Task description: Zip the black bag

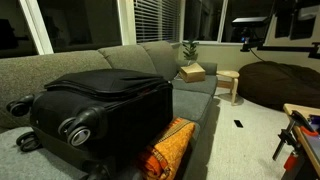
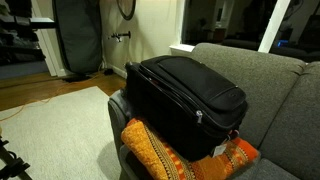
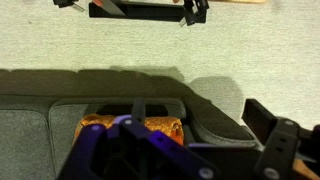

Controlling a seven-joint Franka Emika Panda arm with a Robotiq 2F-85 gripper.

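Note:
The black bag point(image 1: 110, 100) lies on its side on the grey sofa point(image 1: 60, 65), wheels toward the camera. It also shows in an exterior view point(image 2: 185, 90) with a zipper line along its lid edge. Its front end rests on an orange patterned folded blanket point(image 2: 160, 150). The arm shows at the top edge of both exterior views. In the wrist view my gripper point(image 3: 198, 112) is open and empty, looking down over the sofa's edge with the orange blanket point(image 3: 165, 128) beneath. The dark shapes below the jaws are too dim to tell apart.
A dark beanbag point(image 1: 280, 85), a small wooden stool point(image 1: 230, 85) and a cardboard box point(image 1: 192, 72) are at the sofa's far end. A tall dark case point(image 2: 78, 40) leans by the wall. Pale carpet point(image 3: 160, 40) lies in front of the sofa, with a black stand point(image 3: 150, 10) on it.

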